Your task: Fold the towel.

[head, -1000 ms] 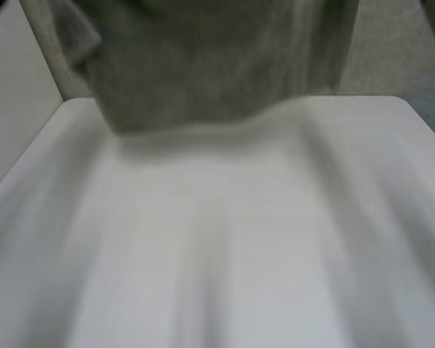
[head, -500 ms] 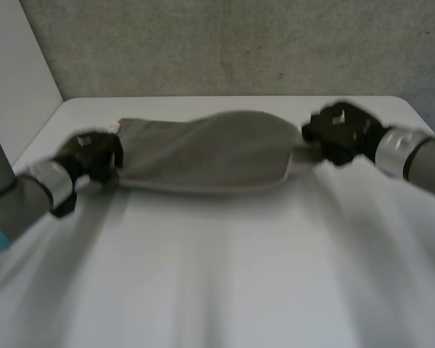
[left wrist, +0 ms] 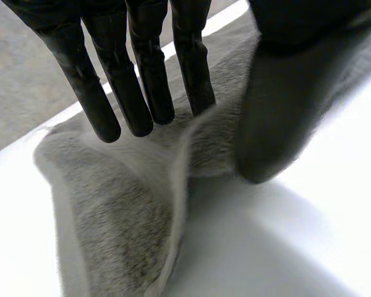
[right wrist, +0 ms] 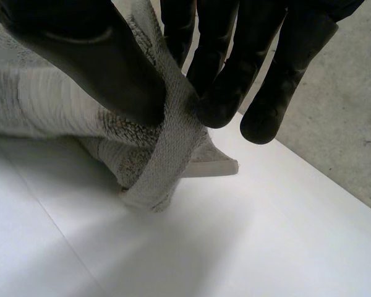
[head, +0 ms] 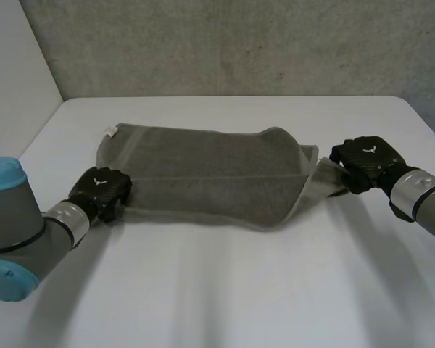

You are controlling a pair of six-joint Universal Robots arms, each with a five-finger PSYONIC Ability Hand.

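Observation:
A grey towel [head: 210, 174] lies folded lengthwise across the far half of the white table [head: 225, 290]. My left hand [head: 100, 190] rests at the towel's near left corner. In the left wrist view its fingers [left wrist: 142, 80] are straight above the towel [left wrist: 111, 210] with the thumb set apart, so the hand is open. My right hand [head: 366, 158] is at the towel's right end. There its thumb [right wrist: 99, 55] and fingers pinch a bunched edge of the towel [right wrist: 167, 142], lifting that corner slightly off the table.
The table's far edge [head: 232, 98] runs just behind the towel, with a grey surface [head: 239, 43] beyond it. Bare tabletop stretches from the towel toward me. A small white label [head: 110, 131] sits at the towel's far left corner.
The towel hung up in front of the camera a second ago. Both hands have brought it down flat onto the table, and the left hand's fingers have straightened off the cloth.

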